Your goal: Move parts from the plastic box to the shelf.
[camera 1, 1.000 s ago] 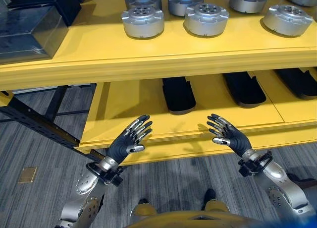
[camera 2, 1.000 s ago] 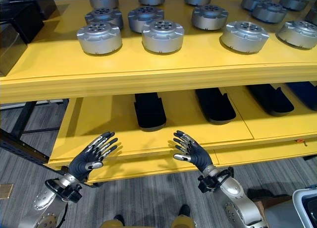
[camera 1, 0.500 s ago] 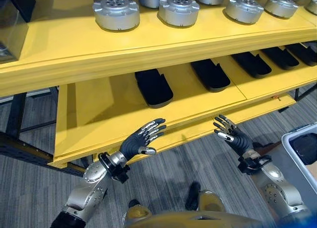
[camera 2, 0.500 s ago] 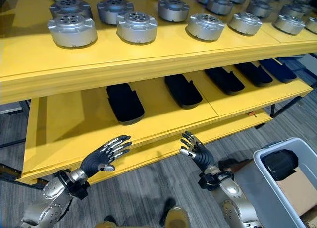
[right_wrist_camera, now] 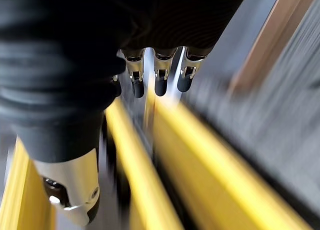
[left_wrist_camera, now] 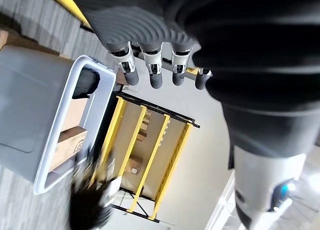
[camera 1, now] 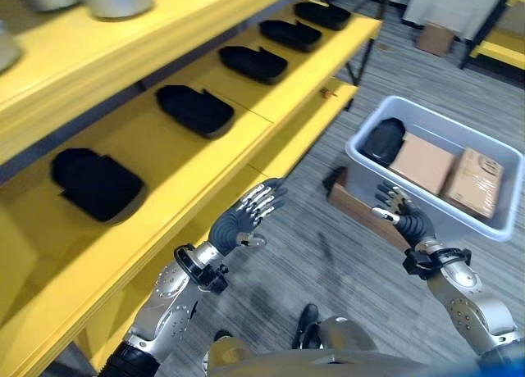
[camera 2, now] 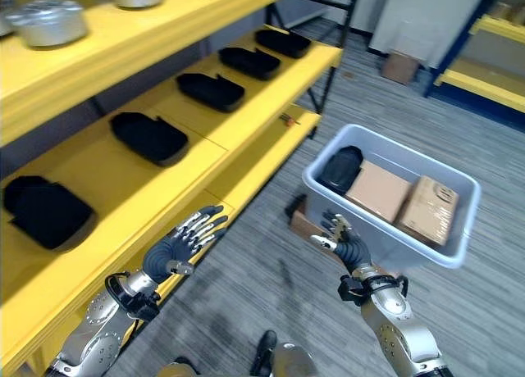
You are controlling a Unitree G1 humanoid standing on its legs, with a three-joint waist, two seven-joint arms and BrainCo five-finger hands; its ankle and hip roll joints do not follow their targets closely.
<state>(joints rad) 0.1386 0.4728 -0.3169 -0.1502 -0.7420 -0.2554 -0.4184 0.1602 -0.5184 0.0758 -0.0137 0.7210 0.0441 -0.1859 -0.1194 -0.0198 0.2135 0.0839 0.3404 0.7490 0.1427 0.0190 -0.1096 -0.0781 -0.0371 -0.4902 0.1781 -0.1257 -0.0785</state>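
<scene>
1. Black and matte, the rounded moulded part point(camera 2: 340, 169) lies in the left end of the pale grey plastic box point(camera 2: 459, 244), which sits on the grey carpeted floor point(camera 2: 246, 303) to the right of the shelving.
2. It looks like a stiff plastic or rubber shell, probably light. Its curved, smooth top could slip, so a hold across its narrow width, fingers on one long side and thumb on the other, seems safest.
3. Beside it in the box lie two brown cardboard cartons point(camera 2: 379, 191), touching or nearly touching the part. They narrow the room for fingers on that side, so coming in from the box wall side looks easier.
4. The right robot hand point(camera 2: 348, 243) hovers just outside the box's near wall, fingers spread and relaxed, holding nothing.
5. The left robot hand point(camera 2: 182, 240) hangs over the floor by the yellow shelf edge point(camera 2: 271, 160), fingers straight and empty too.
6. Matching black parts point(camera 2: 149, 136) already lie in a row along the yellow lower shelf, well apart from one another. Bare shelf between them suggests room for the next one.
7. Silver round metal housings point(camera 2: 51, 21) stand on the upper yellow shelf, far left.
</scene>
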